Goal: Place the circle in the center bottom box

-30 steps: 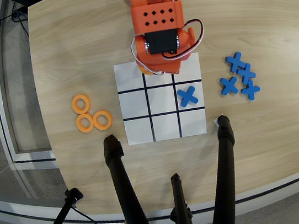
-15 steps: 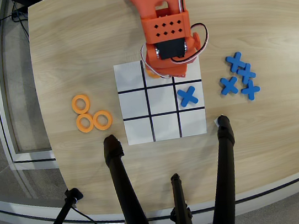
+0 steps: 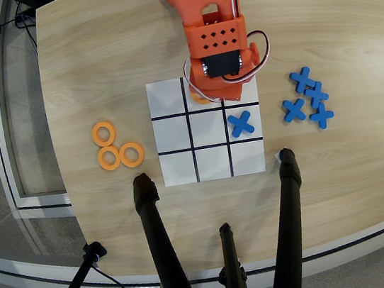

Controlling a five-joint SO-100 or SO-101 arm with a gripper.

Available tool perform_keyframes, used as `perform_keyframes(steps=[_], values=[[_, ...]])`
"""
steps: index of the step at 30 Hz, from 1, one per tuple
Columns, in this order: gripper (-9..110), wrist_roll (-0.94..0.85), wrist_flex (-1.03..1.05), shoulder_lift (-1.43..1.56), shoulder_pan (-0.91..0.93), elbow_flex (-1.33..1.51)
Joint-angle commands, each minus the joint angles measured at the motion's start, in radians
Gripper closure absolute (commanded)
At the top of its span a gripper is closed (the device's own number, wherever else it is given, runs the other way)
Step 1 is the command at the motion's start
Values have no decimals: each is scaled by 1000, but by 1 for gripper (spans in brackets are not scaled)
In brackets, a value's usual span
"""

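Overhead view: wooden table [image 3: 93, 50] fills most of the pic, w/ the orange arm [image 3: 206, 13] coming down from the top edge. Vs half a sec ago the arm head sits a touch further down the frame, barely any other change; rings and crosses unmoved. White nine-cell grid [image 3: 177, 167] lies mid-table. Center bottom box [image 3: 206, 106] is the middle cell of the grid row nearest the arm's base, mostly covered by the arm head. Circle [image 3: 201, 99] shows only as an orange sliver in that cell, probably the ring's edge. Gripper [image 3: 208, 96] hidden under the motor block, can't tell if clenched or released. Three orange rings [image 3: 117, 145] left of the grid, one blue cross [image 3: 241, 123] in the middle-right cell, four blue crosses [image 3: 306, 98] on the right.
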Motion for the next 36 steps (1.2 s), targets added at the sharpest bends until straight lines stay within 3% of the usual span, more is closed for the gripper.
perform_keyframes(steps=[1,12,20,23,27,36], values=[[89,-9,15,37,21,-26],[79,-98,479,437,-26,-221],[79,-175,580,1262,-114,403],[87,-221,614,1499,-97,618],[102,-244,572,1589,-78,770],[102,-244,505,1592,66,871]])
